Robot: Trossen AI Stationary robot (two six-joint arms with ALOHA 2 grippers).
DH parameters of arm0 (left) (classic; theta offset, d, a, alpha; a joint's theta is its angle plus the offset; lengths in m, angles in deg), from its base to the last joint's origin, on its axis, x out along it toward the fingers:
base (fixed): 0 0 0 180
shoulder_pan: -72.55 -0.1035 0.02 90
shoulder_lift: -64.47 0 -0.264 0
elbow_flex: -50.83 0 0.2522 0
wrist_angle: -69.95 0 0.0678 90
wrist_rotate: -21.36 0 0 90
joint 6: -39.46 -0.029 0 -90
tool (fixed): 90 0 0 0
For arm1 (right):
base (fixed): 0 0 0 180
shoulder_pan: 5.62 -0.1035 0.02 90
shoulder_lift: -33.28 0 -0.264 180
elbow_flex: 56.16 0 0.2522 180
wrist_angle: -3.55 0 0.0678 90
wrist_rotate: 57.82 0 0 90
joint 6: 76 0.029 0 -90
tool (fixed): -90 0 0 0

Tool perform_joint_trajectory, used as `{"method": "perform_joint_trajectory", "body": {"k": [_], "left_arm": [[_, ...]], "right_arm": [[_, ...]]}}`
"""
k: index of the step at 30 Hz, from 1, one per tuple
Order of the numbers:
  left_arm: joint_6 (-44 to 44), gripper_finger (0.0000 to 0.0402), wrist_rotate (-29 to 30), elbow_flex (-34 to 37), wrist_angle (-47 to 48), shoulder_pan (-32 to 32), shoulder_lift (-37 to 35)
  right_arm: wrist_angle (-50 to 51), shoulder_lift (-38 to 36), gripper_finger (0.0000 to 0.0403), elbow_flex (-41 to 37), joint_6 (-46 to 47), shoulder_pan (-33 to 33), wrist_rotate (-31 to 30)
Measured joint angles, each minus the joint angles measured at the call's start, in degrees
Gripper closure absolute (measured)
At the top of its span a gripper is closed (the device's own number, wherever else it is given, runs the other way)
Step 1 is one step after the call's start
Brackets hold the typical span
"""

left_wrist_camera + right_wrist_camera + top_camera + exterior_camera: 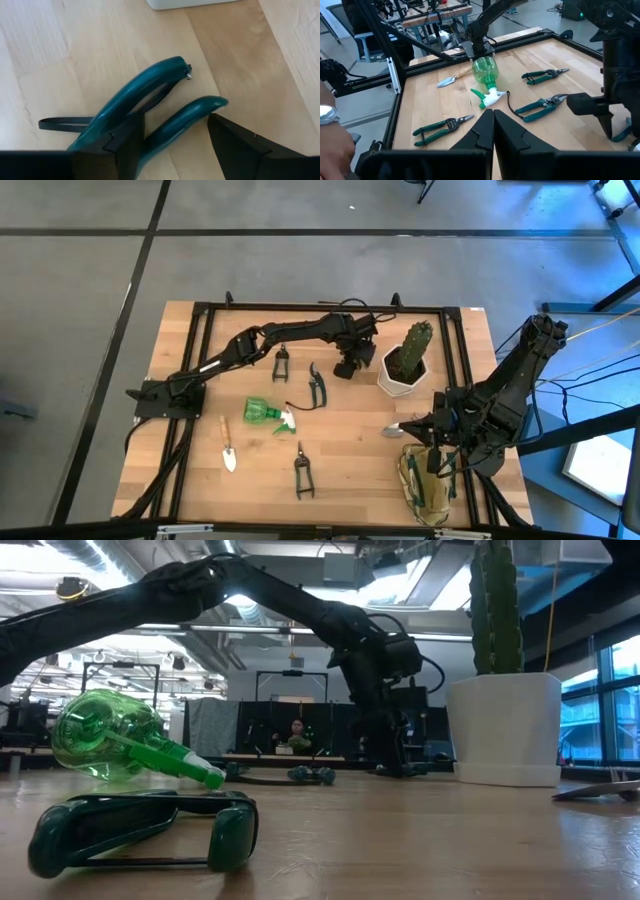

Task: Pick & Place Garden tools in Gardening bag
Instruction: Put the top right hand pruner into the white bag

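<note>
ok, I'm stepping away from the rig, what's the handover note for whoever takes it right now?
Left gripper: open, down beside the white pot, straddling a handle of the shears by the pot; no grip yet.
Right gripper: shut, empty, over the gardening bag.
On the table: three more shears, spray bottle, one trowel, second trowel near the bag.
Done: no tool seen in the bag.
Left: bag all of them.
</note>
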Motion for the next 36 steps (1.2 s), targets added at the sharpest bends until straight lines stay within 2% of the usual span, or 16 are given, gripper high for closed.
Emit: {"method": "perform_joint_trajectory", "body": {"k": [7, 14, 20, 27, 36], "left_arm": [[-0.1, 0.0264, 0.9, 0.0, 0.3, 1.1, 0.0], [3.0, 0.0363, 2.8, 0.0, -0.4, 2.1, 0.0], [9.1, 0.0363, 3.0, 0.0, -0.4, 2.0, 0.0], [12.4, 0.0363, 4.0, -0.4, 1.0, 2.4, -0.3], [16.4, 0.0363, 3.8, -0.5, 3.6, 3.9, -6.1]], "right_arm": [[-0.1, 0.0, 0.0391, 0.0, 0.0, 0.0, 0.1], [-0.1, 0.0, 0.0391, 0.0, 0.0, 0.0, 0.2], [0.0, 0.0, 0.0391, 0.0, 0.0, 0.0, 0.5], [0.0, 0.0, 0.0391, 0.0, 0.0, 0.0, 1.5], [0.5, 0.0, 0.0391, 0.0, 0.0, -0.1, 2.4]]}}
